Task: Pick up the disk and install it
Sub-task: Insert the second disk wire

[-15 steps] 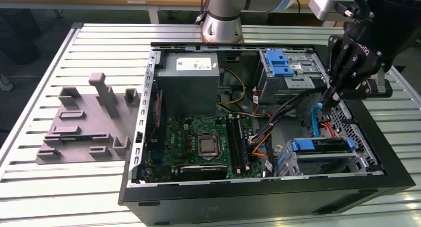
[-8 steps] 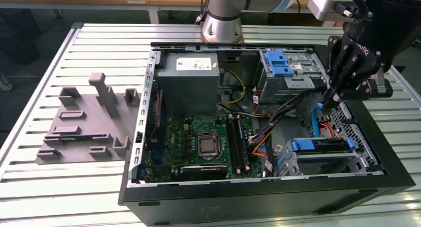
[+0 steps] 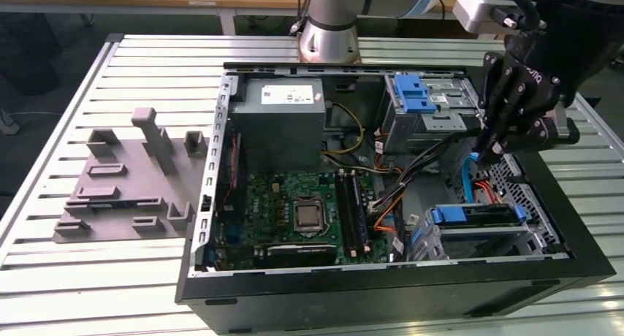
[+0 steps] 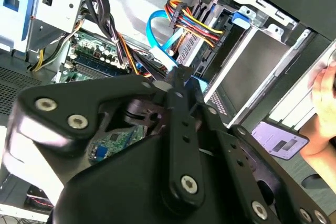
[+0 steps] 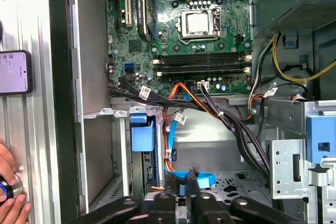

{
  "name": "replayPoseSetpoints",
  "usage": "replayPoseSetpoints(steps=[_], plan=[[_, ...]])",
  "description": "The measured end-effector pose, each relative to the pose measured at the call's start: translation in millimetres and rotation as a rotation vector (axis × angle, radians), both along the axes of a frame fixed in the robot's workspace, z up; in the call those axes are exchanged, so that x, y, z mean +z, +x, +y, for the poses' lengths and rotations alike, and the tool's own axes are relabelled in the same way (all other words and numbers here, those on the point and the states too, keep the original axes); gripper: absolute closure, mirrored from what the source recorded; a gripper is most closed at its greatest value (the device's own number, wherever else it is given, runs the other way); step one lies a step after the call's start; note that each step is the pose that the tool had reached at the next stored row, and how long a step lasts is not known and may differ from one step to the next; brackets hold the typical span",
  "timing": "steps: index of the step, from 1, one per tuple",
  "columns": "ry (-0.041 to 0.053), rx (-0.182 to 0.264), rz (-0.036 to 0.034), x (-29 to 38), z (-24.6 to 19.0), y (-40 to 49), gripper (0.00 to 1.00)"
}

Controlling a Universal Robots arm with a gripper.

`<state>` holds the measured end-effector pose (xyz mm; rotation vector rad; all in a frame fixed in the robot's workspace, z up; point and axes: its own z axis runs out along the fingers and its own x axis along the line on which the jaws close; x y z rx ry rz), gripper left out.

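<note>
Case [image 3: 390, 292]: open black computer tower, lying on a slatted table [image 3: 58, 270].
Disk [image 3: 478, 215]: blue-framed, seated in the bay at the case's near corner on the exterior view's right; also in the first wrist view [image 5: 143, 132].
Gripper [image 3: 484, 152]: black, hovering inside the case above the disk, beside a blue cable [image 3: 474, 177]; whether its jaws are apart or together cannot be told.
Motherboard [image 3: 297, 215]: green, on the case floor.
Grey fixture [image 3: 131, 182]: on the table, outside the case.

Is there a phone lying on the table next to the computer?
Yes, in the first wrist view a phone with a lit screen lies flat on the slatted table, just outside the computer case wall.
</note>
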<state>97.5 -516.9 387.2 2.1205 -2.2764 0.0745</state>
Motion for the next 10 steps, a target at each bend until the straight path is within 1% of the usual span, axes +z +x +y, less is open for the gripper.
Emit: replayPoseSetpoints(steps=[1,6,10], plan=[[0.0000,0.000,0.0000,-0.5,0.2,0.0,0.75],[-0.0003,0.000,0.0000,-2.8,1.2,0.0,0.75],[-0.0003,0.000,0.0000,-6.0,1.5,0.0,0.75]])
